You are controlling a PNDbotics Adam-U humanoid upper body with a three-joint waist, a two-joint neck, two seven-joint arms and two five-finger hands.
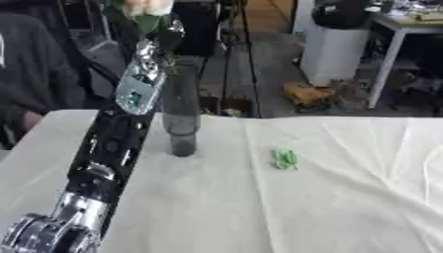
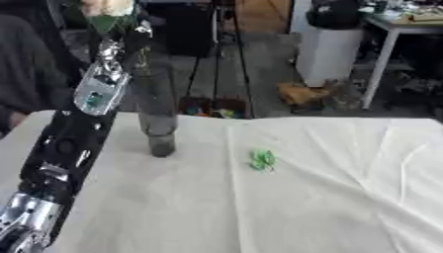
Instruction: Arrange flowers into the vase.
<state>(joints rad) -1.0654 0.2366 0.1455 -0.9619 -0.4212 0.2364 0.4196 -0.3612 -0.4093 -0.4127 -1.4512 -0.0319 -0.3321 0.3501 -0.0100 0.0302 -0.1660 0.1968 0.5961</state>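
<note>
While the left arm (image 1: 95, 168) is reaching up and away from the lower left corner, its hand (image 1: 147, 44) is hanging above the vase (image 1: 181, 116) near the top edge. The fingers are curling round a flower (image 1: 147, 7): a pale, pinkish bloom with green just beneath it, and the bloom is partly running off the top of the picture. The stem is too hidden by the hand to follow, so I cannot tell whether its lower end is reaching the vase mouth.

The vase is a tall, dark, see-through tube, standing upright on the desk (image 1: 346, 197) near the far edge, just beside the forearm. The desk is wearing a white, creased cloth. To the right of the vase, well apart from it, 1 small green thing (image 1: 287, 159) is lying on the cloth; it looks like a scrap of leaf, though I cannot make it out for certain.

The right hand is not showing in either view.

At the far left a person in dark clothing (image 1: 26, 74) is sitting by the desk's corner, touching nothing.
</note>
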